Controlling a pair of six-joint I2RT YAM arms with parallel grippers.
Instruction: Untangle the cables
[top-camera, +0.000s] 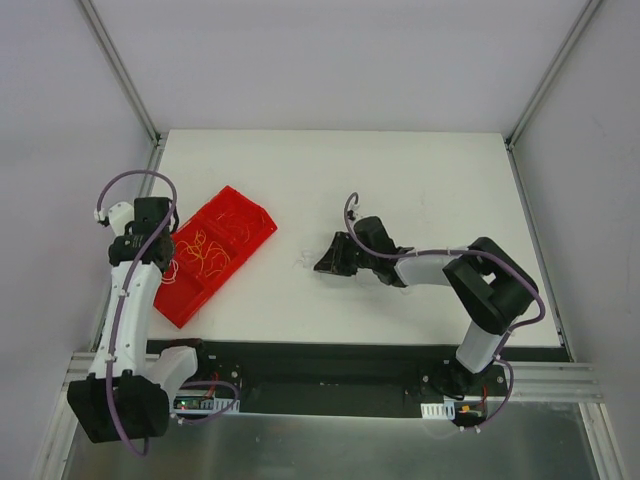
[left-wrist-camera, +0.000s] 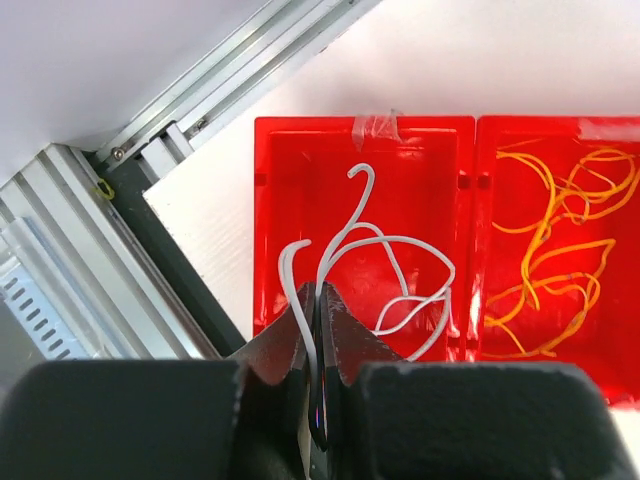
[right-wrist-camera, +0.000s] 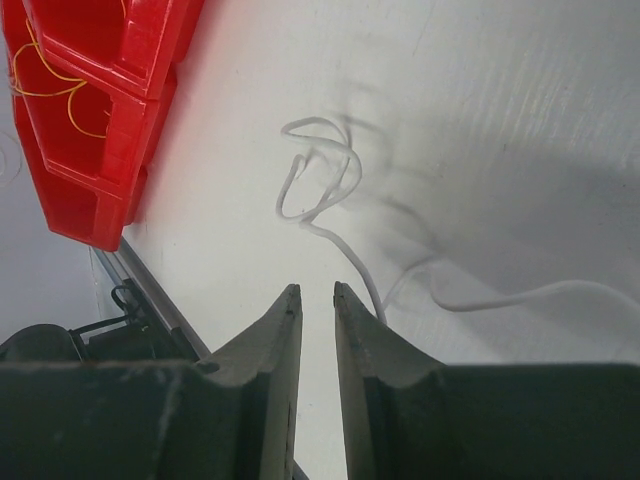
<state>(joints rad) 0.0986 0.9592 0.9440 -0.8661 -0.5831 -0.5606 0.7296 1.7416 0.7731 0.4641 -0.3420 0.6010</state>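
Left wrist, left claw (left-wrist-camera: 316, 300) seemingly pinching whitish cables (left-wrist-camera: 371, 185)

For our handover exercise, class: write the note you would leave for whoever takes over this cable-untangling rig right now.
Left pincer: shut on the white cables in the end compartment of the red tray.
Right pincer: open, empty, over the table.
Done: the orange cables lie in the next compartment, apart from the white ones.
Left: a loose white cable lies looped on the table beside the right pincer; it probably needs collecting.
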